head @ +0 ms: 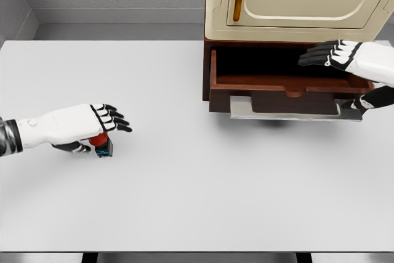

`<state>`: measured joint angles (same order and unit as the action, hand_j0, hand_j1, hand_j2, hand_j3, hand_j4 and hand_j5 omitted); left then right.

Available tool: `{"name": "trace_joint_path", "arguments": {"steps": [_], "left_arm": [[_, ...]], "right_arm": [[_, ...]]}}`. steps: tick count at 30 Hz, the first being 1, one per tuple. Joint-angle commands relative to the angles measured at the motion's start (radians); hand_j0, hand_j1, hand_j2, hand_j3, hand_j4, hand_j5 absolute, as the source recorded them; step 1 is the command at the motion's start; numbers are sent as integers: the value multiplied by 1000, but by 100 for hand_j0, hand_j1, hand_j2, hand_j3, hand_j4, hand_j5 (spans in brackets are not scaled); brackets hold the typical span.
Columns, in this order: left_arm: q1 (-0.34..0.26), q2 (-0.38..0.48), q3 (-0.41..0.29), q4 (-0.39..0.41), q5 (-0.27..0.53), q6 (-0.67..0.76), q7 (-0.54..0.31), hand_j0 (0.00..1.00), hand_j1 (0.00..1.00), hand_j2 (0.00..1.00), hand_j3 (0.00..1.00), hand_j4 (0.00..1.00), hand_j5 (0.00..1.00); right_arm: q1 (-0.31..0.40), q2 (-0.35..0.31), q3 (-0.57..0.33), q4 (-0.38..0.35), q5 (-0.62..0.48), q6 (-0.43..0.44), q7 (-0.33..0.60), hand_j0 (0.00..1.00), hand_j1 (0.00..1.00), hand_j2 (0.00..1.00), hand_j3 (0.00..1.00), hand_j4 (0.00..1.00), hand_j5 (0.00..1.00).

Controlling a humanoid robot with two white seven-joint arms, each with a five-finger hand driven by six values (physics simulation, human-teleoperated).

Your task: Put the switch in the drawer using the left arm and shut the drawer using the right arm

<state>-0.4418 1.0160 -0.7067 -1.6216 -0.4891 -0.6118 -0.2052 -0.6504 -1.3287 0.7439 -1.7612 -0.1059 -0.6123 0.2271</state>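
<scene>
Under left robot hand (92,129): switch (101,145) upright, not yet gripped | right robot hand (335,55) spread over drawer (289,84)

Left arm enters from lower left, forearm level, left hand (92,126) palm down, black fingers (117,121) extended rightward, thumb tucked beneath. Right arm enters from right edge, right hand (335,53) fingers stretched leftward, loosely spread.

We count one white table (184,201), one cream cabinet (295,4) at one o'clock with one open brown drawer (289,87) (no second drawer shows), one red-topped switch (101,144) at nine o'clock, and two hands: left hand (92,126), right hand (335,55).
</scene>
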Motion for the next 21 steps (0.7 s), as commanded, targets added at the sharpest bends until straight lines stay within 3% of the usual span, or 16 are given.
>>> {"name": "trace_joint_path", "arguments": {"steps": [1,16,21], "left_arm": [[0,1,0,2,6,1,-8,76,76,76,76,76,76],[0,1,-14,0,7,1,-8,76,76,76,76,76,76],[0,1,-16,0,6,1,-10,65,65,65,65,65,65]], "right_arm": [[0,-20,-3,0,-9,1,0,100,100,100,100,100,100],[12,-14,-29,3,-5,1,1,100,100,100,100,100,100],[14,-14,-29,3,-5,1,1,100,100,100,100,100,100]]}}
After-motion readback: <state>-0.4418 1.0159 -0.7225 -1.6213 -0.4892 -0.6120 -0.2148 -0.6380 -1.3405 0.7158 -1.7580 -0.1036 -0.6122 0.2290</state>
